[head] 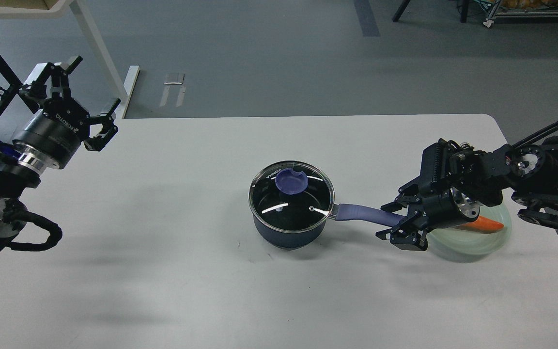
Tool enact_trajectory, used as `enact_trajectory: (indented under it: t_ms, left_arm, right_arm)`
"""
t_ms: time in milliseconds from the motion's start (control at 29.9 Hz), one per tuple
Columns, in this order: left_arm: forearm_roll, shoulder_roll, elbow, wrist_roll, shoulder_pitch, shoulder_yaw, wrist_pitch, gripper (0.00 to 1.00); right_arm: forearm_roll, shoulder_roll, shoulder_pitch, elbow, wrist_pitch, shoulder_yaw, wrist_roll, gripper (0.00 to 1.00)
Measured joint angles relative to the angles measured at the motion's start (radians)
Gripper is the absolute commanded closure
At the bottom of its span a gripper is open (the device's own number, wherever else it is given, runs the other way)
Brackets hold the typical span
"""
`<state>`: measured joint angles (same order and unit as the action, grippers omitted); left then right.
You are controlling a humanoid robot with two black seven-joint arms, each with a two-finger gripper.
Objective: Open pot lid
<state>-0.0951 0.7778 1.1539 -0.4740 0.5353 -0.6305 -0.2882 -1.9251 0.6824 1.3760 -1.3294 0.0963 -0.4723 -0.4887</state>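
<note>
"ROBOTIQ" on left gripper (81, 97); "KONKA" on the lid (291, 194).

The place looks like a robotics lab or workshop: a plain white table (279, 271) stands on a bare grey floor (269, 53), with a white bench leg (96, 51) at far left and a wheeled metal rack (533, 13) at top right.

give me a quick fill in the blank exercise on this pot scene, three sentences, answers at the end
1. The lid rests ____ the pot, so it is not yet opened.
2. The right gripper has its fingers around the pot's ____.
3. On the pale green plate, an ____ object peeks out behind the right arm.

Missing words: on; handle; orange
</note>
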Motion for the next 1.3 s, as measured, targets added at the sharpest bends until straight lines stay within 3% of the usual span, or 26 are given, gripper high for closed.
enact_trajectory:
  t_ms: [100,502,736,1003,1103,1304]
  left_arm:
    - [0.000,0.000,0.006,0.000,0.000,0.001,0.000,0.01]
    - [-0.105,0.002,0.009,0.000,0.019,0.010,-0.001,0.01]
    - [-0.460,-0.017,0.010,0.002,0.089,0.007,-0.014,0.01]
    - [-0.901,-0.049,0.100,-0.008,0.205,0.017,-0.017,0.01]
    - [-1.114,-0.091,0.138,-0.012,0.279,0.079,-0.017,0.01]
    - [-1.493,-0.228,0.109,-0.015,0.485,0.342,0.038,0.01]
  right_arm:
    - [0.000,0.000,0.000,0.000,-0.008,-0.001,0.000,0.56]
    - [0.000,0.002,0.000,0.001,-0.033,-0.002,0.000,0.62]
    - [0.002,0.002,-0.001,0.001,-0.037,-0.003,0.000,0.67]
    - [0.005,0.000,-0.008,0.001,-0.037,-0.003,0.000,0.67]
    - [0.006,-0.001,-0.010,0.001,-0.037,-0.003,0.000,0.67]
    - [0.008,-0.006,-0.011,0.001,-0.037,-0.003,0.000,0.67]
